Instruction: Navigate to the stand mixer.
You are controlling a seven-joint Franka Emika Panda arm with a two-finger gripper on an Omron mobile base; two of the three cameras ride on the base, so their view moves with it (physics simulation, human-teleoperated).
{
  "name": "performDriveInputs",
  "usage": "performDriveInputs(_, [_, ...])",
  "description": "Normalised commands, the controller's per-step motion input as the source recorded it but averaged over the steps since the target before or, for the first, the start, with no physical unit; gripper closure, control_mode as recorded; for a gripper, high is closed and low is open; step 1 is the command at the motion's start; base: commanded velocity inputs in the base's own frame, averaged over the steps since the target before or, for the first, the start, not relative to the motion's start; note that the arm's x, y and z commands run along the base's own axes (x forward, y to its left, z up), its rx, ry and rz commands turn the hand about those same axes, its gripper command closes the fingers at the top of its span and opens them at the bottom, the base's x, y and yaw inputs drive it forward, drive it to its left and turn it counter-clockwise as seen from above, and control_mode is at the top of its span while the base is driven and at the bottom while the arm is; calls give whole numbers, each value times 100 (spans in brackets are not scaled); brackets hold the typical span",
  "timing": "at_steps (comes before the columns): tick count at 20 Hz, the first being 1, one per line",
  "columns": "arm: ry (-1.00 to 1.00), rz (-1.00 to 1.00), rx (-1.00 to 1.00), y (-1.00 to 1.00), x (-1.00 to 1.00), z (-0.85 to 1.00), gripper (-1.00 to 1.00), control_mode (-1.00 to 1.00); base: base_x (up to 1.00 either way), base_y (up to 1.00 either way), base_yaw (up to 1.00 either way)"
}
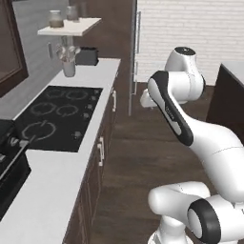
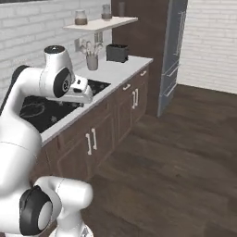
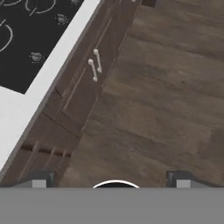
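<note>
Floor (image 3: 166, 87): dark wood planks, running beside the cabinet run.
Counter (image 1: 47, 190): white top over brown cabinets (image 2: 115, 111) with pale handles.
Refrigerator (image 2: 171, 55): tall, grey, at the counter's far end.
Cooktop (image 1: 57, 114): black, set flush in the counter.
Shelf (image 2: 99, 23): white, wall-mounted, carrying jars.
Toaster (image 2: 116, 52): black, at the counter's far end.
Utensil holder (image 1: 69, 66): near the toaster.
Gripper (image 3: 111, 180): above the floor; fingertips (image 3: 39, 179) stand wide apart, holding nothing.
Stand mixer: location cannot be told.
</note>
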Motion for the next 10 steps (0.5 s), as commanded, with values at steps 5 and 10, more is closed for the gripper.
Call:
performDriveInputs(5, [0, 0, 0, 0, 0, 0, -100, 100, 0, -23, -76])
performDriveInputs(10, [0, 0, 0, 0, 0, 0, -100, 100, 5, -41, -68])
